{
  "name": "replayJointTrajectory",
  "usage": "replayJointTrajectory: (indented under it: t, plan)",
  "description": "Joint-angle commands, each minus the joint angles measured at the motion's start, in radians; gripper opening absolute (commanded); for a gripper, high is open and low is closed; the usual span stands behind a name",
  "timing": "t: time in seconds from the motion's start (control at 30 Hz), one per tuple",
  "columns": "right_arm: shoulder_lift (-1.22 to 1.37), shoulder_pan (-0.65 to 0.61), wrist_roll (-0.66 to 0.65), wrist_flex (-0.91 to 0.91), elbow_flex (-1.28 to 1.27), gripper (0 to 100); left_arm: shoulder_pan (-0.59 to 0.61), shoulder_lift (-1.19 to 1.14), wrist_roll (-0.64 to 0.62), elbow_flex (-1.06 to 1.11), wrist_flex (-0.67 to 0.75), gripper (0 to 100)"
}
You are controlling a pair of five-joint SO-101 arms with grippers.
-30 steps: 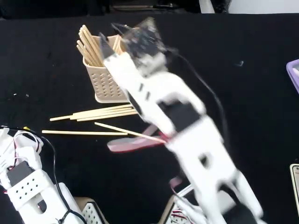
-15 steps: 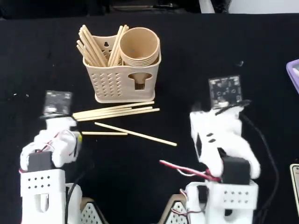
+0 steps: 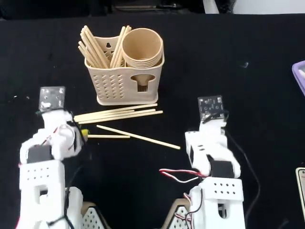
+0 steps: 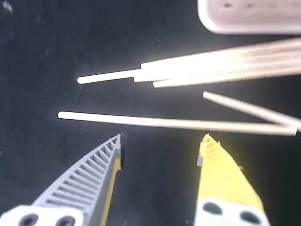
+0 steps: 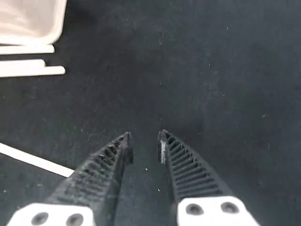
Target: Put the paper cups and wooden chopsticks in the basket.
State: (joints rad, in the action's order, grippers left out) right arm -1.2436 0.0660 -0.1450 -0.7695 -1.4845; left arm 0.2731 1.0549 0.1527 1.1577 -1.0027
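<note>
**High view.** A cream slotted basket [image 3: 119,88] stands upright at the far middle of the black table [image 3: 248,119]. Its right compartment holds a nested stack of paper cups [image 3: 142,47], mouths up. Its left compartment holds a sheaf of wooden chopsticks [image 3: 93,47] that fans out above the rim. Just in front of the basket a bundle of loose chopsticks [image 3: 119,114] lies flat, roughly parallel to the front wall. Nearer the arms lie a slanted chopstick [image 3: 143,138] and a level chopstick [image 3: 109,136], whose right end meets the slanted one partway along. The left arm [image 3: 47,143] and the right arm [image 3: 212,148] sit folded at the near edge, one on each side of these loose pieces. A purple object [image 3: 300,74] shows at the table's right edge.

**Left wrist view.** The left gripper [image 4: 162,140] hangs above the table with its jaws released wide and nothing between them. The level chopstick lies just beyond the tips, apart from them.

**Right wrist view.** The right gripper [image 5: 144,136] has its jaws parted only narrowly and grasps nothing. It is over bare table, with the slanted chopstick's end beside it.
</note>
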Motion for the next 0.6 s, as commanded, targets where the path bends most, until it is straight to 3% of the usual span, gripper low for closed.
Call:
replayJointTrajectory:
  t: [0.0, 0.27, 0.57]
  plan:
    - [-0.022, -0.014, 0.005, 0.048, -0.012, 10.0, 0.019, -0.273, -0.166, -0.191, 0.068, 27]
    - [-0.022, -0.015, 0.0, 0.063, -0.033, 9.9, 0.035, -0.675, -0.367, -0.541, 0.074, 27]
    - [-0.022, -0.015, 0.0, 0.063, -0.038, 9.9, 0.041, -1.066, -0.256, -0.862, 0.066, 27]
